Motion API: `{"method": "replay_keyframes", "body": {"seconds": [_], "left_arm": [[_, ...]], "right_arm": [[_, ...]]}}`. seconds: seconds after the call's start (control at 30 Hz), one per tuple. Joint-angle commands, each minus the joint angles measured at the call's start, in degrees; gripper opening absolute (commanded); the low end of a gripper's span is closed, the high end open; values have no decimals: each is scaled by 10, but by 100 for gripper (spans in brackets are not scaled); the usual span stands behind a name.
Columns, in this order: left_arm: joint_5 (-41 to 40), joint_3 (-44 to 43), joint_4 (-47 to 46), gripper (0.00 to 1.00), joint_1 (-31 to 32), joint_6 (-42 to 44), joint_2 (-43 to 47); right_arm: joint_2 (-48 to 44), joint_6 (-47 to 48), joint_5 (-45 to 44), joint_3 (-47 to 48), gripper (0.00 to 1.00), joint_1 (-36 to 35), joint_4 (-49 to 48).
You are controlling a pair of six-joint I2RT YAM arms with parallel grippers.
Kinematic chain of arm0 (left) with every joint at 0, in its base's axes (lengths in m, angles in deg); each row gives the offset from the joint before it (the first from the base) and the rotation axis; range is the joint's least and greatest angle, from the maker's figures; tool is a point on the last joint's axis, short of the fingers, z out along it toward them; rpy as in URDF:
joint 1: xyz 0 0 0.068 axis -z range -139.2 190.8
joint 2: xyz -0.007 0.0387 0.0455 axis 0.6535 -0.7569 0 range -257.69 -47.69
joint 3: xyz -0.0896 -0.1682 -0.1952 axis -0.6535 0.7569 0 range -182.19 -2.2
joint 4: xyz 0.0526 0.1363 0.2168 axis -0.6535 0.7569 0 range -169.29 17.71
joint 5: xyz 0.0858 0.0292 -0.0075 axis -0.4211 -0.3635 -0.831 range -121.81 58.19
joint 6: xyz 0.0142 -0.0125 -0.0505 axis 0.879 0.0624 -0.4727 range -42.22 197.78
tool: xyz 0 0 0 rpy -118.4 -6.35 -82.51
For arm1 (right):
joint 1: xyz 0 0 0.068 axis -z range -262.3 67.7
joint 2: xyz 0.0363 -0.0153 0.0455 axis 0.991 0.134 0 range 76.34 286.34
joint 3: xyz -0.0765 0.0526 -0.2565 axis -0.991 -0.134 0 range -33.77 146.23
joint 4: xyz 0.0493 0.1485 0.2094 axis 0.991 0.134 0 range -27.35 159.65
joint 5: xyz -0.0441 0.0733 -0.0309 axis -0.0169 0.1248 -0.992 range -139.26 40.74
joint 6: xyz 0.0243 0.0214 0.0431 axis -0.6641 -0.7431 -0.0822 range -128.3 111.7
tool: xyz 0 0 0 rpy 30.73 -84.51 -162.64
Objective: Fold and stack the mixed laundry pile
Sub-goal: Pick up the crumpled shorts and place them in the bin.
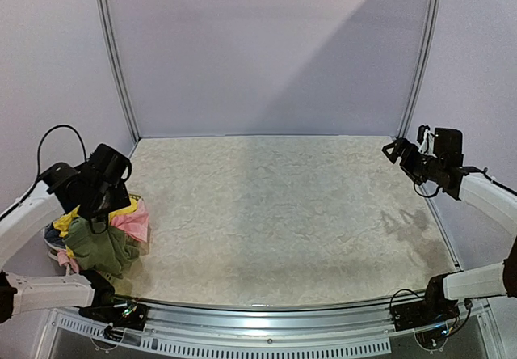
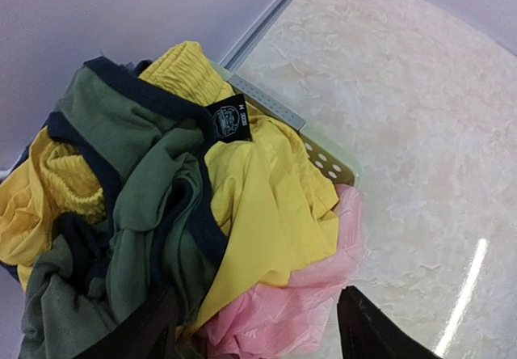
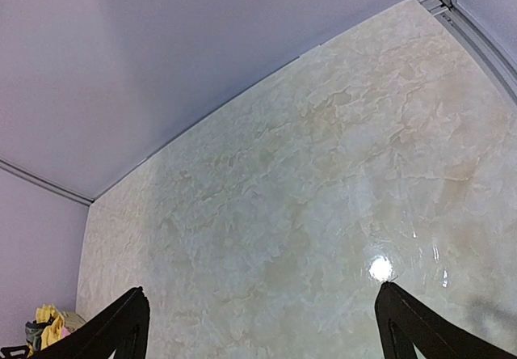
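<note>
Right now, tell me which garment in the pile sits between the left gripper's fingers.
The pink piece: it lies in the gap of the left gripper, beside the yellow shorts; the olive-green top is off to one side.

Table (image 1: 283, 213): beige marbled top, glossy, spans enclosure floor. Round glare spot (image 3: 381, 268) on it in right wrist view; long glare streak (image 2: 470, 282) in left wrist view.
Laundry basket (image 2: 327, 158): pale, rim pierced with round holes, at table's left edge; only one rim corner shows.
Back wall (image 1: 266, 52): plain lavender panel, diagonal shadow across it.
Metal post (image 1: 115, 60): silver, at left back corner; twin at right.
Front rail (image 1: 266, 318): silver, along near edge, slotted strip below.
</note>
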Motion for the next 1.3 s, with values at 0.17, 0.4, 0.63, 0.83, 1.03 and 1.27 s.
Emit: {"method": "replay_keyframes", "body": {"seconds": [0.17, 0.4, 0.63, 0.83, 1.03, 1.27], "left_arm": [[89, -15, -123, 63, -114, 106, -115], [109, -16, -161, 56, -128, 124, -176], [82, -9, -156, 55, -129, 109, -192], [67, 3, -159, 50, -135, 101, -197], [70, 16, -170, 49, -151, 101, -204], [71, 19, -184, 3, -156, 106, -207]], "right_arm": [[22, 4, 3, 24, 99, 2, 19], [49, 4, 1, 30, 99, 2, 15], [77, 3, 9, 42, 99, 2, 15], [85, 2, 14, 45, 99, 2, 19], [81, 4, 14, 45, 99, 2, 25], [76, 6, 14, 44, 99, 2, 29]]}}
